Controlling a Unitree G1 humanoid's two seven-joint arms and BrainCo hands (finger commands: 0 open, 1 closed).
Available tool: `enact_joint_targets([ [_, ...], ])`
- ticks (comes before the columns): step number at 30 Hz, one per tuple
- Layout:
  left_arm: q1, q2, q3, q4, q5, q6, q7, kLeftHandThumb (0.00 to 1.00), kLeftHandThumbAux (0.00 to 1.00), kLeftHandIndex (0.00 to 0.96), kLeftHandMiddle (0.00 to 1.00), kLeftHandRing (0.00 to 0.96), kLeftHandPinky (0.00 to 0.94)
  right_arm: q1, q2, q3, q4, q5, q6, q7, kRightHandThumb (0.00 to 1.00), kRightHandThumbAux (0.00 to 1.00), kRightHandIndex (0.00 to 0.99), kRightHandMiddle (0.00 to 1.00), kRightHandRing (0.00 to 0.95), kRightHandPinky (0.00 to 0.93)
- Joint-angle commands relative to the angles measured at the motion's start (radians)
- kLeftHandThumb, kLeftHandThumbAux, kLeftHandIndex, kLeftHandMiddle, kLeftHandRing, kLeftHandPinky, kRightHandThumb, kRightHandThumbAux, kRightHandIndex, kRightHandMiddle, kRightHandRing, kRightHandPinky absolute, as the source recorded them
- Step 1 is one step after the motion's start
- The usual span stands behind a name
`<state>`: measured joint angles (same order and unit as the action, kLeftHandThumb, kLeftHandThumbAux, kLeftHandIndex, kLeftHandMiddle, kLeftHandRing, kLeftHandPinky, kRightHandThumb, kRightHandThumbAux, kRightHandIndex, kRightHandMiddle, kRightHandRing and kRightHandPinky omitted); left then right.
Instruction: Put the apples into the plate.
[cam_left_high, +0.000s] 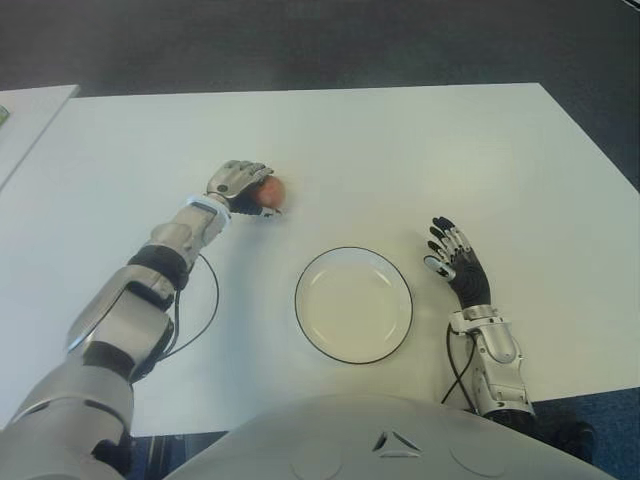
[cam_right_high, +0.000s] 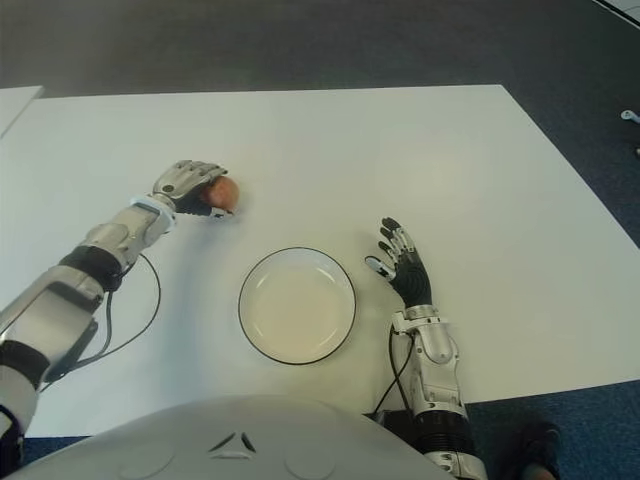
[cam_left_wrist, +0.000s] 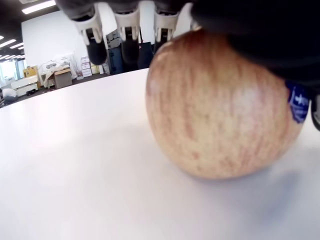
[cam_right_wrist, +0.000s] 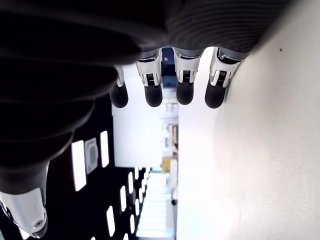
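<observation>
A red-yellow streaked apple (cam_left_high: 273, 191) with a small blue sticker (cam_left_wrist: 299, 102) sits on the white table (cam_left_high: 420, 150), left of and beyond the plate. My left hand (cam_left_high: 238, 183) covers it from the left, palm on top and fingers (cam_left_wrist: 127, 30) curled down its far side; the apple (cam_left_wrist: 220, 110) still touches the tabletop. The white plate (cam_left_high: 353, 305) with a thin dark rim lies in front of me with nothing in it. My right hand (cam_left_high: 455, 262) shows just right of the plate, fingers (cam_right_wrist: 152, 90) straight and spread, holding nothing.
A black cable (cam_left_high: 205, 300) loops on the table beside my left forearm. A second white table's corner (cam_left_high: 25, 125) shows at the far left. The table's far edge meets dark floor (cam_left_high: 320, 40). Only one apple is in view.
</observation>
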<state>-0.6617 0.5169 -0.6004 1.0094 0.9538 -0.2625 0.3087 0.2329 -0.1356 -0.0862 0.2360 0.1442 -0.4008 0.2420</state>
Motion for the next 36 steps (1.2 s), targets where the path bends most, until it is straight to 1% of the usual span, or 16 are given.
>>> enact_joint_targets([
  [1, -0.002, -0.007, -0.051, 0.069, 0.030, -0.009, 0.013, 0.673, 0.652, 0.421, 0.644, 0.623, 0.643, 0.057, 0.014, 0.002, 0.047, 0.005, 0.062, 0.000, 0.157, 0.624, 0.080, 0.078, 0.056, 0.096],
  [4, -0.007, -0.002, -0.072, 0.072, 0.037, -0.016, 0.020, 0.703, 0.685, 0.437, 0.712, 0.695, 0.712, 0.058, 0.013, 0.000, 0.043, 0.010, 0.067, 0.004, 0.165, 0.625, 0.084, 0.086, 0.065, 0.112],
  [10, -0.012, -0.011, -0.077, 0.090, 0.011, -0.018, 0.012, 0.718, 0.697, 0.443, 0.766, 0.746, 0.768, 0.059, 0.007, -0.005, 0.037, 0.018, 0.075, 0.012, 0.165, 0.619, 0.090, 0.095, 0.080, 0.131],
  [17, -0.023, -0.018, -0.087, 0.104, 0.007, -0.020, -0.014, 0.724, 0.698, 0.444, 0.797, 0.782, 0.803, 0.057, 0.004, -0.010, 0.037, 0.029, 0.085, 0.023, 0.159, 0.608, 0.090, 0.097, 0.082, 0.125],
  [24, -0.022, -0.013, -0.094, 0.101, 0.001, -0.023, -0.023, 0.725, 0.698, 0.443, 0.832, 0.816, 0.829, 0.055, 0.005, -0.013, 0.039, 0.027, 0.078, 0.021, 0.175, 0.622, 0.086, 0.099, 0.084, 0.121],
  [36, -0.021, -0.003, -0.097, 0.094, -0.026, -0.049, -0.046, 0.729, 0.696, 0.444, 0.844, 0.831, 0.844, 0.052, 0.007, -0.015, 0.038, 0.024, 0.062, 0.019, 0.212, 0.633, 0.102, 0.119, 0.099, 0.146],
])
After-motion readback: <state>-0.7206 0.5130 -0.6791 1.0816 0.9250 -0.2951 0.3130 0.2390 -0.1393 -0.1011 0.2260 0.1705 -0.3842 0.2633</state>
